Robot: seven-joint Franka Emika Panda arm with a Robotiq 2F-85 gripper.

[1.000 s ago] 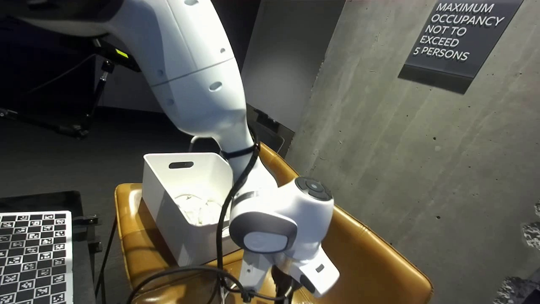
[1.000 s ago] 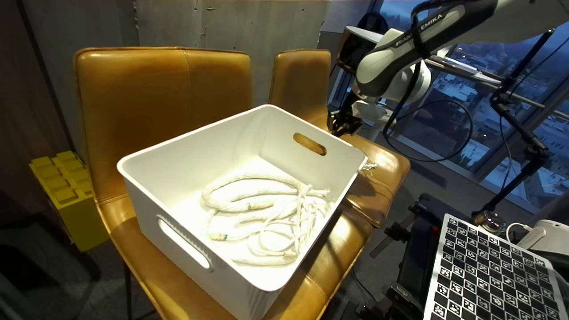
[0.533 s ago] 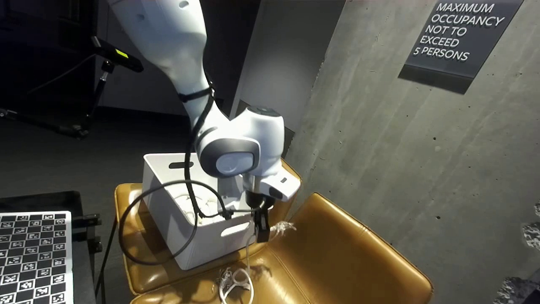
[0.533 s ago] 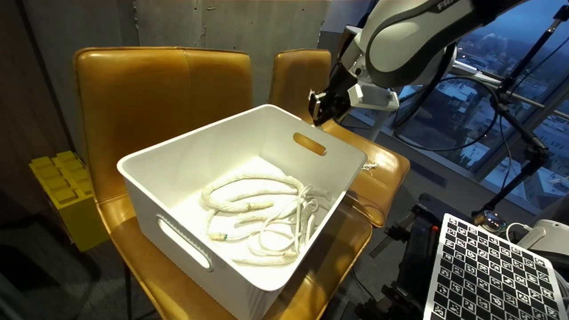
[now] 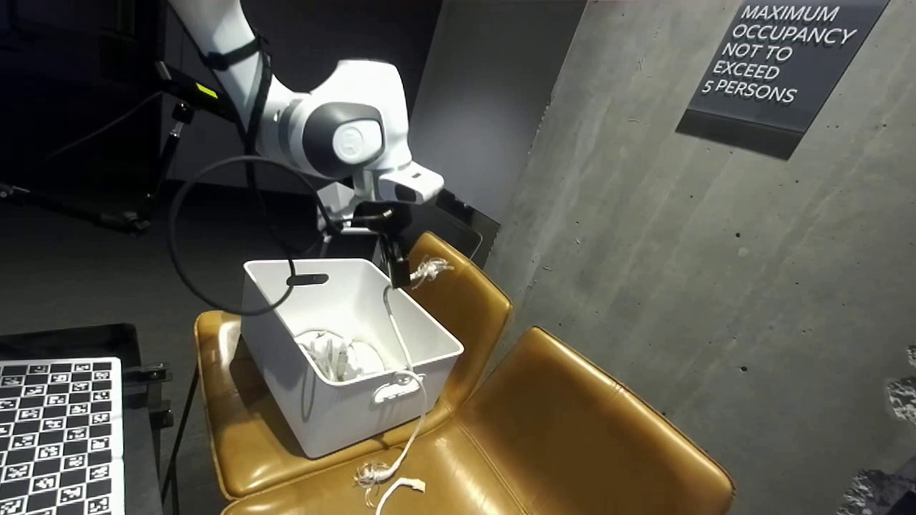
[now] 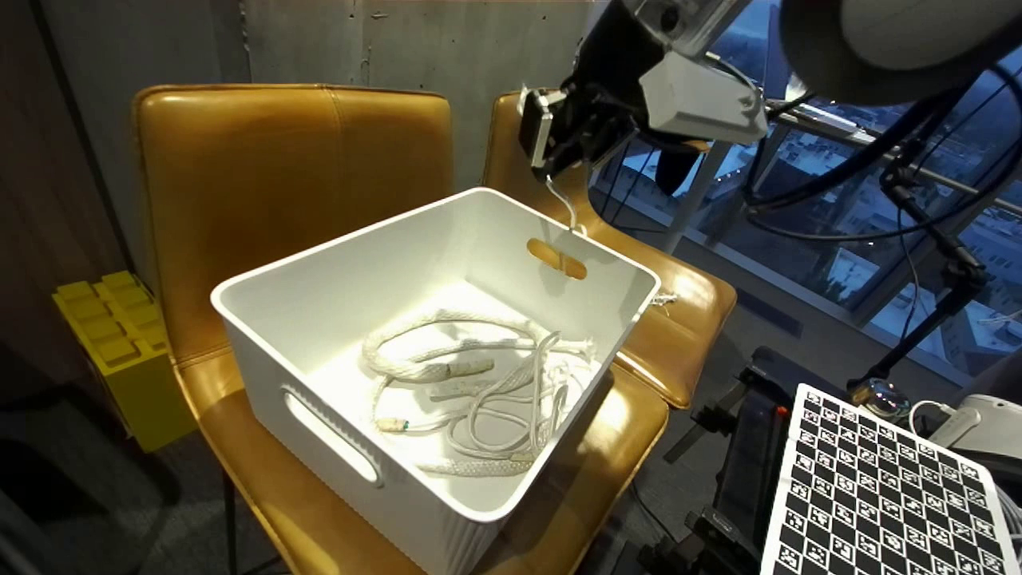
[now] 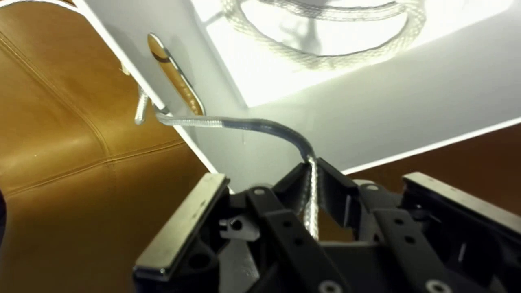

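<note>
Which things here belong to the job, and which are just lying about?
Seemingly in use: black two-fingered hand; thin white braided rope it grips; white rectangular plastic bin the rope crosses.
Seemingly lying about: black-and-white checkered board; yellow studded block.

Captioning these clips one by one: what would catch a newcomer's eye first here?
Probably the white bin on a tan chair, with pale ropes coiled inside. Higher up, the black hand pinches a white cord that trails outside the bin. In an exterior view, the occupancy sign stands out on the concrete wall.
</note>
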